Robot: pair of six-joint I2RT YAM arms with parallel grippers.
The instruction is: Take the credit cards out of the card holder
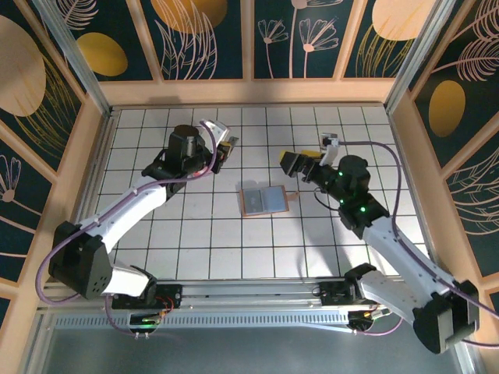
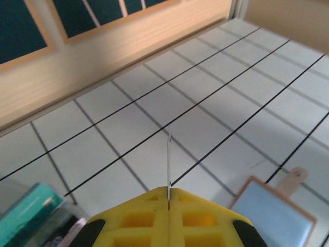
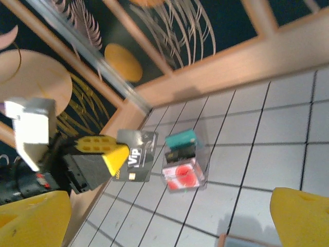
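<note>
Tiled tabletop (image 1: pixel 195 241): your left gripper (image 2: pixel 168 191) clamps VIP card (image 3: pixel 136 157), probably bound for clear box (image 3: pixel 203 157); right gripper (image 3: pixel 167 221) gapes empty near open card holder (image 1: pixel 263 200).

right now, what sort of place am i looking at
Probably a robot test cell, not a home or shop: a white gridded tabletop boxed in by wood-framed leaf-print panels, with the left arm and right arm bolted to a metal rail at its near edge.
</note>
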